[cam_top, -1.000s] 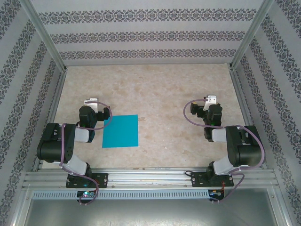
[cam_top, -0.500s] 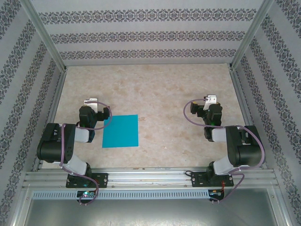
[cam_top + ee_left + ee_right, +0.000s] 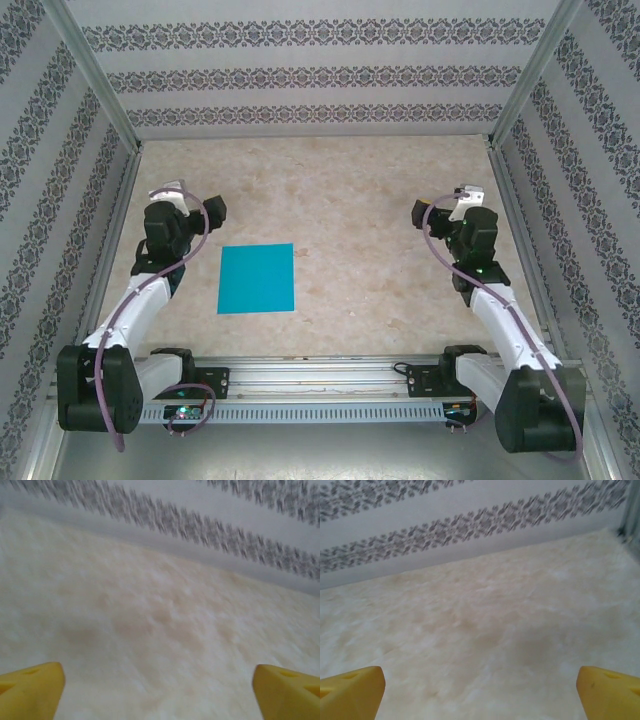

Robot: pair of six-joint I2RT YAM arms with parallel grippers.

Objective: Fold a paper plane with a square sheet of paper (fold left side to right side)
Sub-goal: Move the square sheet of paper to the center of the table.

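1. Shows both arms stretched out long from their bases, no longer folded and hunched near the front rail as a second ago.
2. Finds the left gripper (image 3: 212, 208) carried farther up the table (image 3: 350, 190) and clear of the square sheet of paper (image 3: 257, 278), whose far-left corner it stood just beside a second ago.
3. Finds the right gripper (image 3: 428, 213) likewise moved farther from the bases, its wrist shifted toward the right wall.
4. Leaves the sheet where it lay before, same spot and same outline.
5. Presents the sheet as plain teal-blue, flat on the table and unfolded, with no crease to be seen and its edges roughly in line with the table's.
6. Puts the left gripper (image 3: 159, 692) with jaws spread wide in the left wrist view: yellow fingertips (image 3: 30, 690) at the two bottom corners, bare blurred table between them and the patterned back wall (image 3: 225, 510) beyond.
7. Puts the right gripper (image 3: 480, 692) the same way in the right wrist view: yellow fingertips (image 3: 350, 690) far apart, nothing gripped, only table between.
8. Places the sheet nearer the bases than the left jaws and slightly to their right, close but apart.
9. Places it well to the left of the right jaws, with open table between.
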